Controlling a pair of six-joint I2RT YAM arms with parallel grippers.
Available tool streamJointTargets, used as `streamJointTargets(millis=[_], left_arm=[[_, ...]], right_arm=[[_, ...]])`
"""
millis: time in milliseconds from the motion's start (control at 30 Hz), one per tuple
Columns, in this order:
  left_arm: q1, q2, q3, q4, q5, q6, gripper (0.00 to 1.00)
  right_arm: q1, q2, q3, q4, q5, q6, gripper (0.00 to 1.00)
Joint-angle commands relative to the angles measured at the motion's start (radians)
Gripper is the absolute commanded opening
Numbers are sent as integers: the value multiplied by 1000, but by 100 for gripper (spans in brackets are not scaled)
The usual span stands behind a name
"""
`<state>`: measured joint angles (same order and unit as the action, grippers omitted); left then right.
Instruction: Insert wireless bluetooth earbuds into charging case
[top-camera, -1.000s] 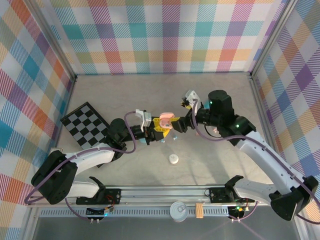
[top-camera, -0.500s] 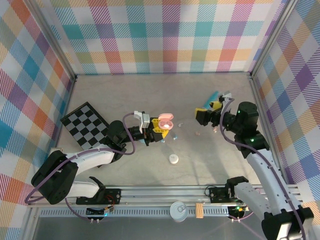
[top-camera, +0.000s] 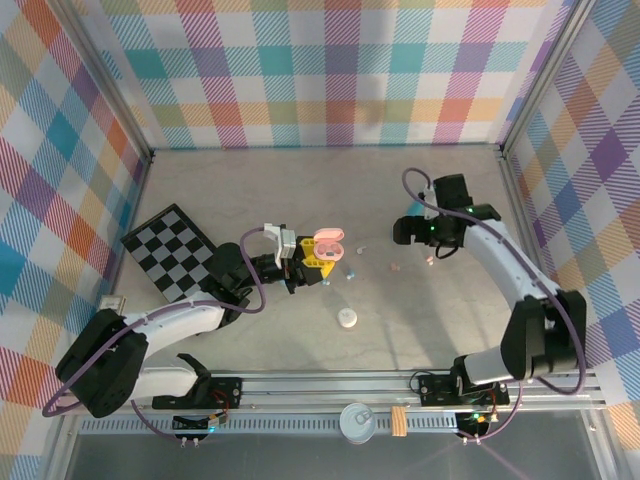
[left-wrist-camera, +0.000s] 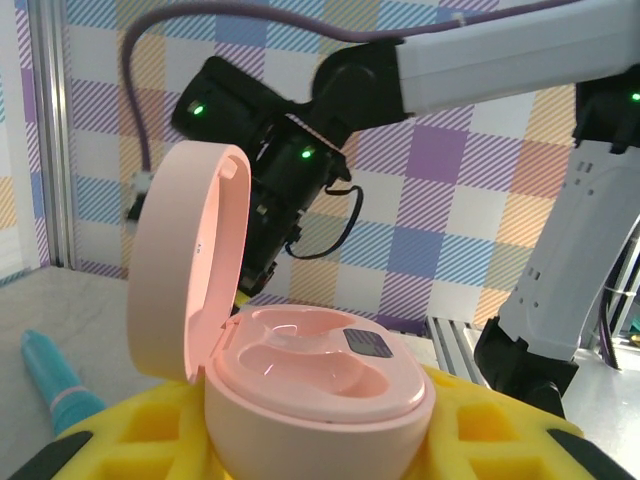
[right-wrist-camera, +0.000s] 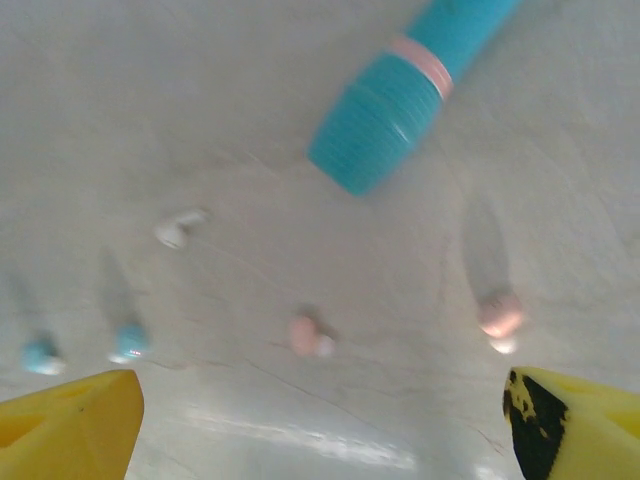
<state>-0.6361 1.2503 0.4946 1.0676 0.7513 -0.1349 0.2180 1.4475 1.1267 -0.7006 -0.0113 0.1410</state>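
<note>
The pink charging case sits gripped between my left gripper's yellow fingers. Its lid stands open and both wells are empty. From above, the case is at table centre in the left gripper. My right gripper hovers open over loose earbuds. Between its yellow fingertips lie a pinkish earbud and a second pinkish one. A white earbud and two pale blue earbuds lie further left. In the top view the right gripper is right of the case, near a pinkish earbud.
A teal pen-like stick lies just beyond the earbuds. A white round case rests nearer the front. A checkerboard mat lies at the left. The plaid walls close in the table on three sides.
My right arm has drawn back from beside the pink case to the right side and now points down over the earbuds. My left gripper, still holding the case, shifted slightly.
</note>
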Motion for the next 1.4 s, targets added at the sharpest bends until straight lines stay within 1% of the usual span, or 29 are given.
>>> streamJointTargets(millis=[0, 33, 100, 267, 367, 433, 533, 633, 700, 867, 1000, 1300, 1367], left_arm=[[10, -31, -7, -2, 29, 30, 34], [10, -34, -7, -7, 29, 32, 34], [10, -39, -8, -15, 29, 37, 34], [10, -43, -10, -24, 27, 44, 34], [10, -49, -10, -28, 26, 46, 34], [10, -51, -11, -33, 28, 48, 34], [10, -59, -10, -47, 29, 55, 34], [10, -64, -9, -65, 29, 67, 34], [11, -68, -8, -76, 27, 73, 34], [11, -75, -7, -87, 25, 79, 34], [10, -85, -10, -101, 23, 84, 34], [12, -98, -13, -111, 23, 91, 34], [10, -99, -13, -110, 21, 90, 34]], right_arm=[[21, 78, 63, -179, 241, -40, 93], [24, 103, 75, -196, 299, -37, 92], [24, 152, 94, -221, 361, -26, 89], [38, 234, 139, -238, 393, 45, 82], [47, 295, 166, -251, 432, 100, 76], [49, 341, 192, -270, 469, 145, 68], [55, 405, 226, -290, 479, 185, 60], [105, 416, 225, -237, 419, 175, 59], [159, 427, 237, -211, 407, 164, 57], [278, 495, 313, -246, 478, 178, 52], [340, 544, 348, -275, 525, 179, 50], [380, 614, 368, -304, 557, 170, 44], [384, 628, 378, -320, 572, 168, 41]])
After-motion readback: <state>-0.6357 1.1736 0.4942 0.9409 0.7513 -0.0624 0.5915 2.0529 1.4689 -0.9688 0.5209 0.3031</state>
